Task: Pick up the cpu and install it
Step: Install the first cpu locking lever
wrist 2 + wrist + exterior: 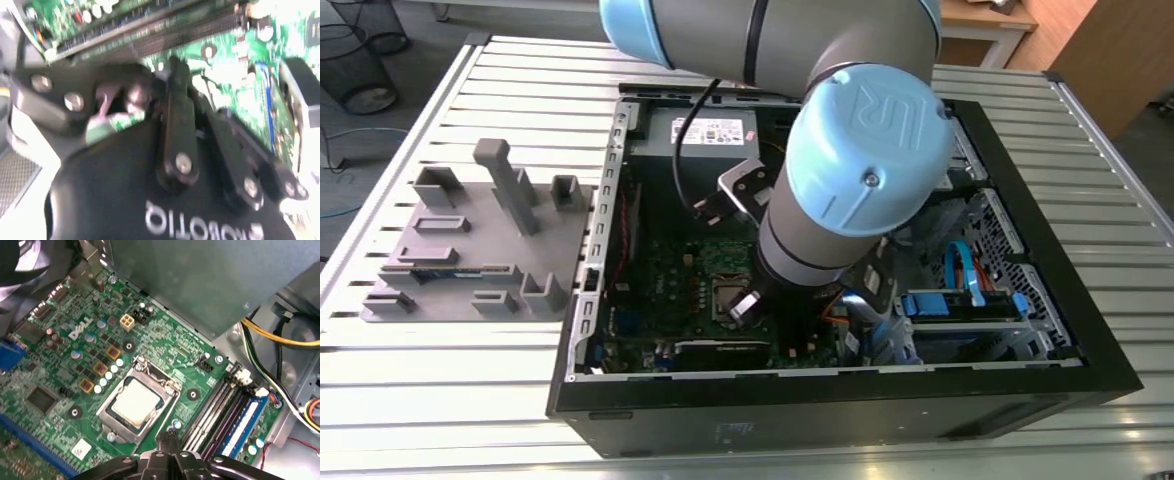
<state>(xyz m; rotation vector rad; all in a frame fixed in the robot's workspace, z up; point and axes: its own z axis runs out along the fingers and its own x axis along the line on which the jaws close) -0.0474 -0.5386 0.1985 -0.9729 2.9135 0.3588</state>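
Observation:
The cpu [136, 402], a small square chip with a pale silvery top, lies flat inside the metal socket frame [165, 382] on the green motherboard [65, 370]. In the first wrist view my gripper [171, 432] hangs beside the socket's corner, between it and the memory slots. Its two black fingers are pressed together at the tips, with nothing between them. They do not touch the chip. The second wrist view looks along the gripper's black body to the closed fingers [175, 75] above the board. In the exterior view the arm [854, 150] reaches down into the open computer case [1067, 380], and the socket [719, 296] shows just beside it.
A big grey power supply box [200, 280] stands close behind the socket. Yellow and black cables [280, 340] run beside the memory slots [225, 412]. On the slatted table, a grey fixture block [467, 250] sits at the exterior view's left of the case.

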